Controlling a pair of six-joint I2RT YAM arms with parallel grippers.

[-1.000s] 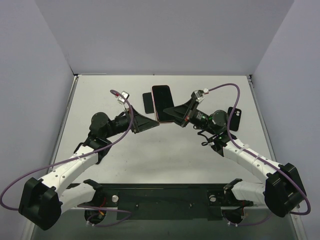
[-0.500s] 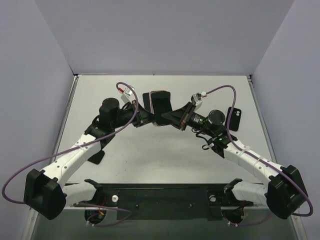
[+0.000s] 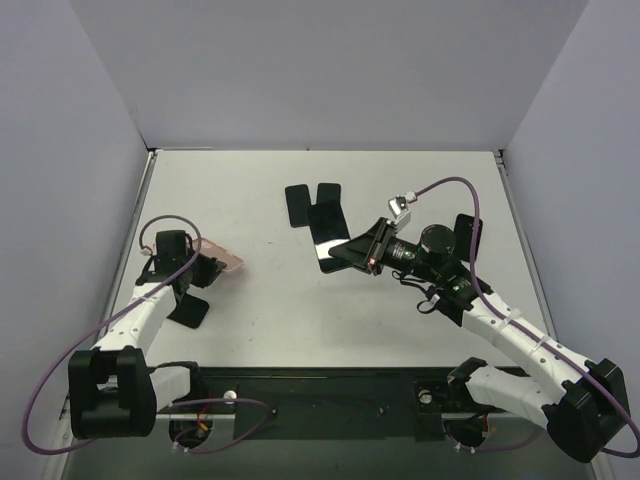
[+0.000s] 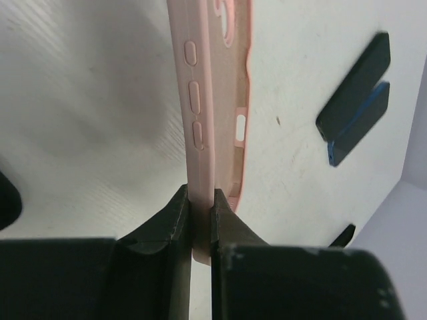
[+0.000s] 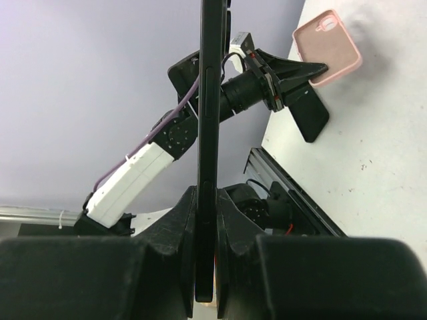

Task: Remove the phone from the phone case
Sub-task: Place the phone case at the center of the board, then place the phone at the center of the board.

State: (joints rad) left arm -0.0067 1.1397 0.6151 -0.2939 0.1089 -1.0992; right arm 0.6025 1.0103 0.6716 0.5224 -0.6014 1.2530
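Observation:
The pink phone case (image 3: pixel 224 260) hangs empty at the far left of the table, and my left gripper (image 3: pixel 205 264) is shut on one of its edges. In the left wrist view the case (image 4: pixel 208 100) runs up from the pinching fingers (image 4: pixel 172 223), its button bumps showing. The black phone (image 3: pixel 326 236) is bare and held mid-table, well above the surface, with my right gripper (image 3: pixel 350 252) shut on its lower end. In the right wrist view the phone (image 5: pixel 212 100) stands edge-on between the fingers (image 5: pixel 181 220), with the pink case (image 5: pixel 327 48) far beyond it.
Two black flat cases (image 3: pixel 298 205) lie side by side at the back centre, also showing as dark slabs (image 4: pixel 353 100). Another black case (image 3: pixel 466 238) lies behind the right arm. A black flat piece (image 3: pixel 188 310) rests by the left arm.
The left gripper shut on the pink case and pulled it from mid-table to the far left, off the phone. The right gripper kept the phone and shifted slightly toward the front.

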